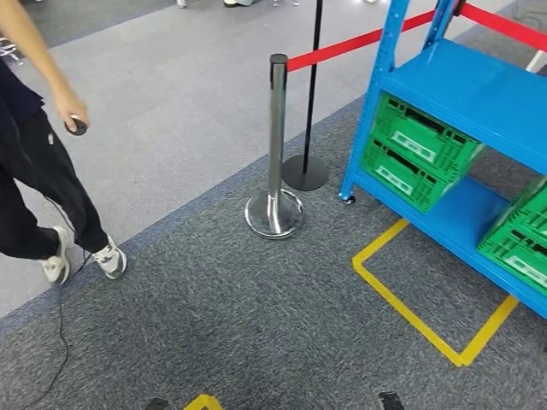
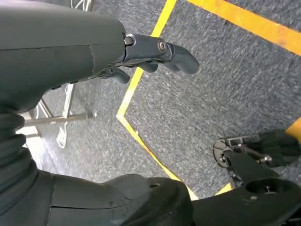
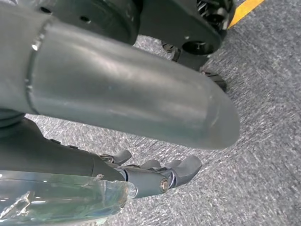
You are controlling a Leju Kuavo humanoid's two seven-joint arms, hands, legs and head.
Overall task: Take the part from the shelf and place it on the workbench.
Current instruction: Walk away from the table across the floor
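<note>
Dark speckled carpet (image 1: 258, 316) covers the floor, meeting paler grey carpet further off, with yellow tape (image 1: 413, 312) marking a box before the blue shelf (image 1: 474, 94). Green crates (image 1: 413, 149) sit on the shelf's lower level; the part itself cannot be made out. A chrome stanchion (image 1: 276, 154) with red belt (image 1: 358, 40) stands beside the shelf. A person (image 1: 38, 171) walks at left. The left hand (image 2: 149, 54) and right hand (image 3: 149, 176) hang empty, fingers loosely extended.

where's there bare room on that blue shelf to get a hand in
The upper deck of the blue shelf lies bare. Below it, stacked green crates fill the left end and more green crates the right; a bare blue strip lies between them.
</note>
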